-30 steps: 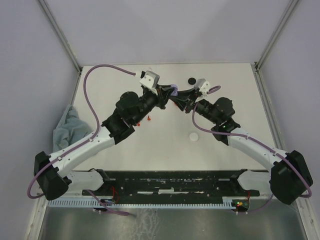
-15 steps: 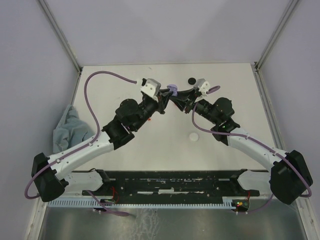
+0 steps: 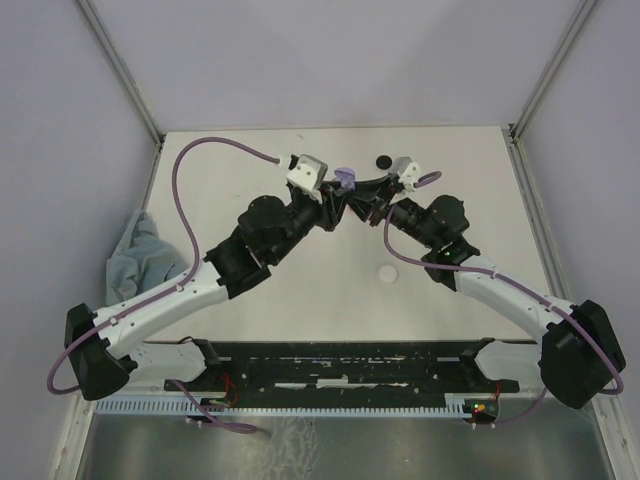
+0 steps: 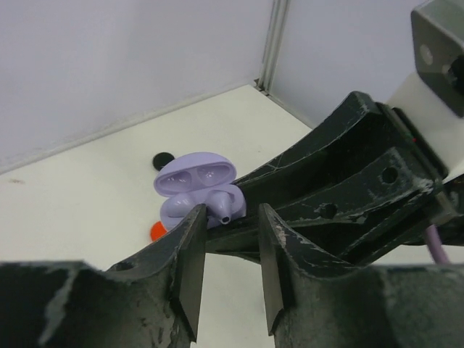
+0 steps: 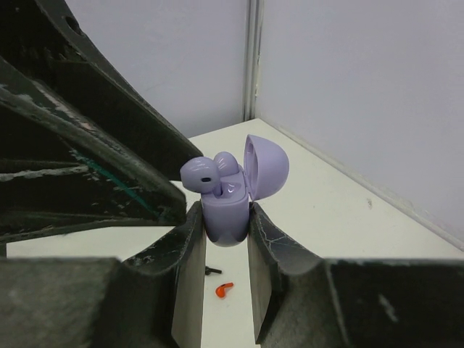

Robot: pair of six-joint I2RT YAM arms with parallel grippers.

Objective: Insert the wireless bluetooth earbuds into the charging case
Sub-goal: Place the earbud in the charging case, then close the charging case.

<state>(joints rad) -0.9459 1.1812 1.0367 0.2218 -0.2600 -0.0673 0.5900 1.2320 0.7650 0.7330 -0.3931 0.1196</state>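
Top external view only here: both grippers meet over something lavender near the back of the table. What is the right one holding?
Observer: The right gripper is shut on the base of a lavender charging case, whose lid is hinged open.
Operator: Any earbud in it?
Observer: A lavender earbud rests on the case's open top. It stands proud of the rim and does not look fully seated.
Operator: Is the left gripper holding that bud?
Observer: No. The left gripper is open and empty, just short of the bud.
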